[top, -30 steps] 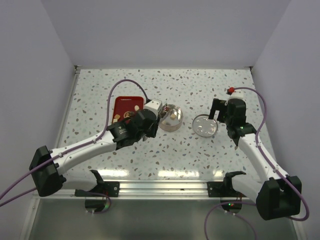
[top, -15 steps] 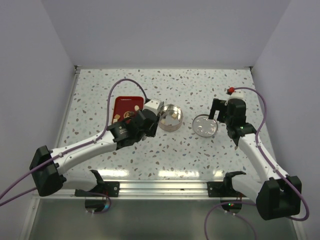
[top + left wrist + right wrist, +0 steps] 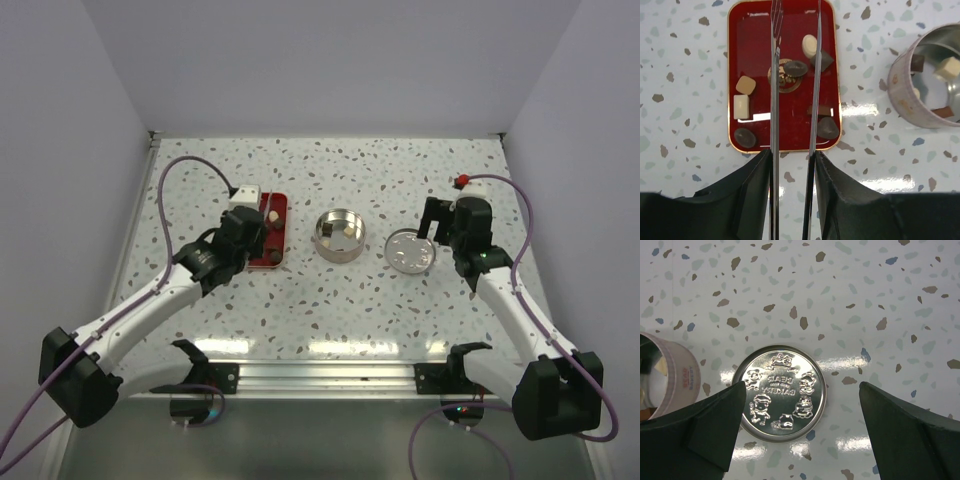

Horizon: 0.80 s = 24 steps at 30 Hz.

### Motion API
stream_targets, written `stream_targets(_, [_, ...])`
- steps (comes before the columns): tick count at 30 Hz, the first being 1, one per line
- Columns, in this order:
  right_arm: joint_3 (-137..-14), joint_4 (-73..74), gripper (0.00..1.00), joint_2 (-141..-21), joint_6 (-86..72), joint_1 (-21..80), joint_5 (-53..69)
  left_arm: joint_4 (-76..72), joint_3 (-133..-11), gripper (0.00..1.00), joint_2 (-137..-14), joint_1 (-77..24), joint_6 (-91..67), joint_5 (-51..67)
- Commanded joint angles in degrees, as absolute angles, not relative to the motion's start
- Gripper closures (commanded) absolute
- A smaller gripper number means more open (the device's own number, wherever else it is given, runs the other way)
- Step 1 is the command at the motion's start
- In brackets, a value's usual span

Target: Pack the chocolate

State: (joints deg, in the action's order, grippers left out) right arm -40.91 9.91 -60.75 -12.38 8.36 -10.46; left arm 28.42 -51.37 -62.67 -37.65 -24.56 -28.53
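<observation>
Left wrist: left claw (image 3: 795, 20), parted, holding metal tongs, above red tray (image 3: 754, 40); dark chocolate (image 3: 795, 68) seen between its fingers (image 3: 774, 100).

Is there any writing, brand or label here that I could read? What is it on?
Tin lid: embossed words in the centre among little figures, upside down, one reads 'BAKERY'.
Tin, side wall: small red print, blurred.
Red tray: gold emblem in the middle, unreadable.
No other text shows.

Left hand (image 3: 258, 232) hangs over the red tray (image 3: 279, 252).
</observation>
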Motion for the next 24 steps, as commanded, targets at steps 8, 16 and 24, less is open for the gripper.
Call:
stream_targets(8, [-43.2, 10.6, 0.01, -60.9, -12.3, 8.5, -9.9, 29.1, -46.9, 0.54, -60.4, -36.7, -24.0, -25.4])
stream_targets(16, [-43.3, 10.7, 0.01, -60.9, -12.2, 8.4, -9.8, 29.8, -43.8, 0.53, -60.3, -36.7, -25.2, -26.4])
stream_targets(24, [-43.3, 10.8, 0.01, -60.8, -12.3, 8.4, -9.8, 28.5, -42.9, 0.53, -61.3, -36.7, -25.0, -26.8])
